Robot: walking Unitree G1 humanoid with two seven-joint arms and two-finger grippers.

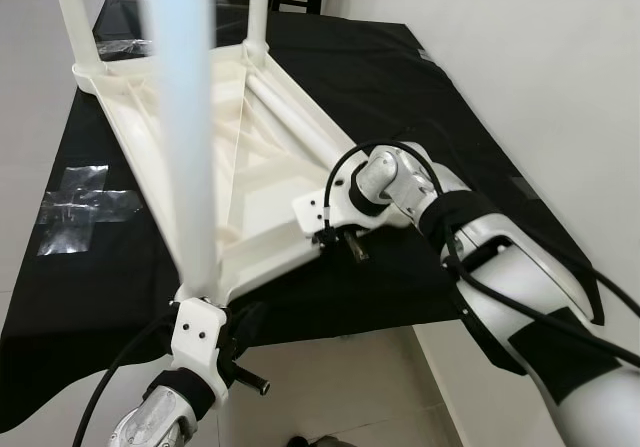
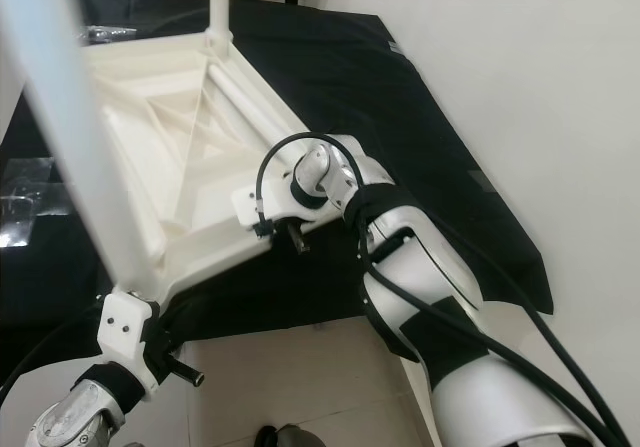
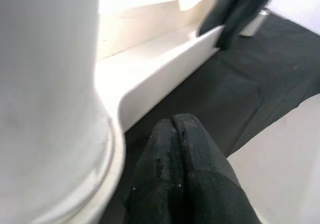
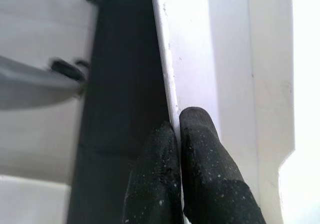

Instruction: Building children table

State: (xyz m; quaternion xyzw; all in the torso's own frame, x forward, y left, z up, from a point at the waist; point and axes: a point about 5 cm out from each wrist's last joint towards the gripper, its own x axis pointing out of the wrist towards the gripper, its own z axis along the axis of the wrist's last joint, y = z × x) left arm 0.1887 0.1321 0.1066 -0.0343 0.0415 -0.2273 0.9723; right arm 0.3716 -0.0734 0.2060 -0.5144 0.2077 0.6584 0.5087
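Observation:
The white children's table (image 1: 250, 187) lies upside down on a black-covered surface (image 1: 400, 97). One white leg (image 1: 185, 117) rises from its near left corner, and two more legs (image 1: 258, 7) stand at the far corners. My left gripper (image 3: 177, 126) is shut with nothing between its fingers, low beside the base of the near leg (image 3: 50, 108) and the table's rim (image 3: 165, 68). My right gripper (image 4: 177, 121) is shut on the thin near edge of the table's rim (image 4: 167, 58), with one finger on each side. The right wrist (image 1: 345, 202) sits at the near right corner.
A white rod (image 1: 290, 107) lies along the inside of the table's right rim. A clear tape cross (image 1: 85, 207) is stuck on the black cover at left. A white wall (image 1: 560, 67) runs close on the right. Tiled floor (image 1: 340, 387) shows below the cover's near edge.

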